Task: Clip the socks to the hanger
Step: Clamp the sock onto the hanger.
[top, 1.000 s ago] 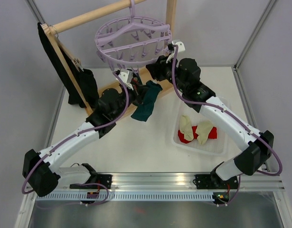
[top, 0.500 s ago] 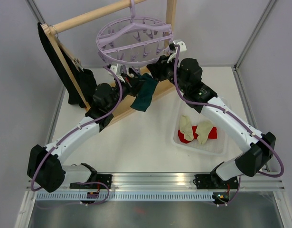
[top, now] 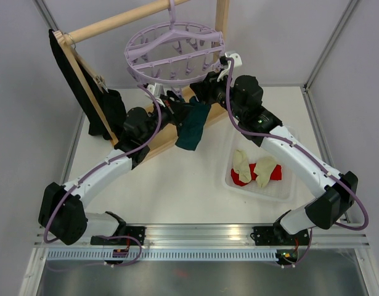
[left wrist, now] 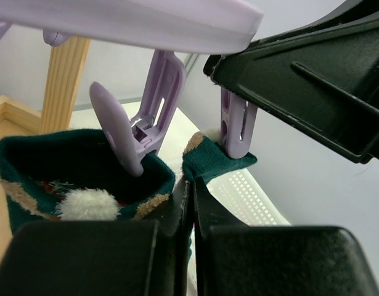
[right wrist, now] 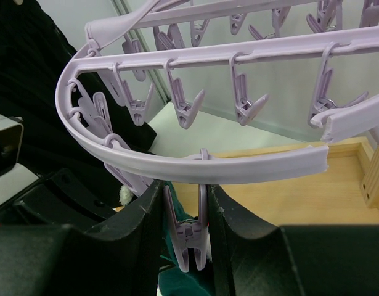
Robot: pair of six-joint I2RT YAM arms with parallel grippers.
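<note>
- Teal sock (left wrist: 217, 159), pinched in the left claw (left wrist: 190, 206), meets the mouth of a hanger clip (left wrist: 235, 126) at frame centre.
- Right claw (right wrist: 185, 203) squeezes that clip from the upper right.

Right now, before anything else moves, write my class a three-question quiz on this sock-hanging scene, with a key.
1. True or false: the left tool is shut on the teal sock.
2. What does the right tool have between its fingers? A) a clip B) a pencil C) nothing
3. Fill in: the tray holds two cream socks and a ____ one.
Key: 1 true; 2 A; 3 red.
</note>
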